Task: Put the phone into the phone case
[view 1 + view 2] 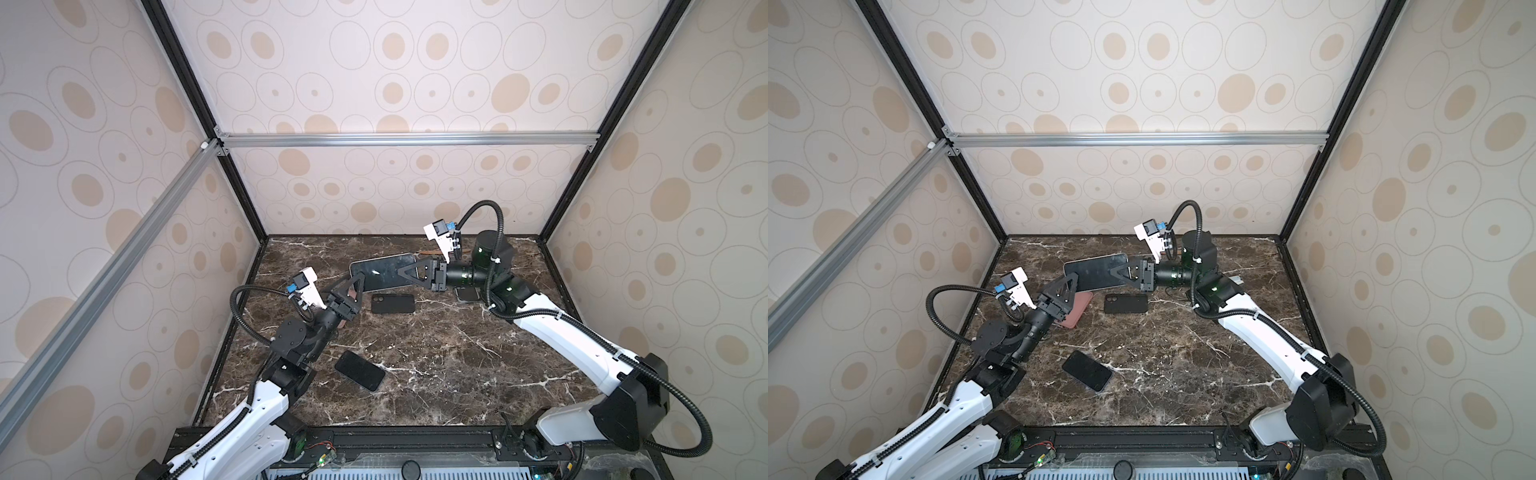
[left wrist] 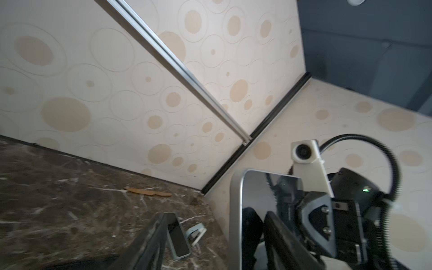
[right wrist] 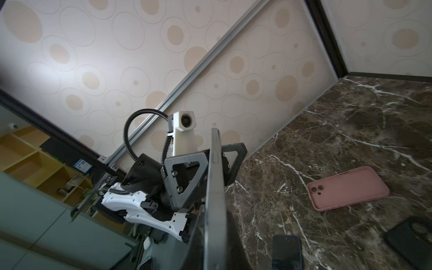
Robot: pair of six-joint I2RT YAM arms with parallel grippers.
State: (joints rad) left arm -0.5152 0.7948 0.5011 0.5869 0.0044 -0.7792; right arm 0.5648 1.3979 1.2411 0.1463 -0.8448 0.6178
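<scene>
Marble tabletop [image 1: 436, 357], right end effector [image 1: 405, 272] — clamping phone [image 1: 376, 272]

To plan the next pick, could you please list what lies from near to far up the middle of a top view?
Dark phone, black case, big silver phone in the right hand.

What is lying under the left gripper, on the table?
A pink phone case lies flat on the marble table below the left gripper. In both top views the gripper hides part of it.
</scene>
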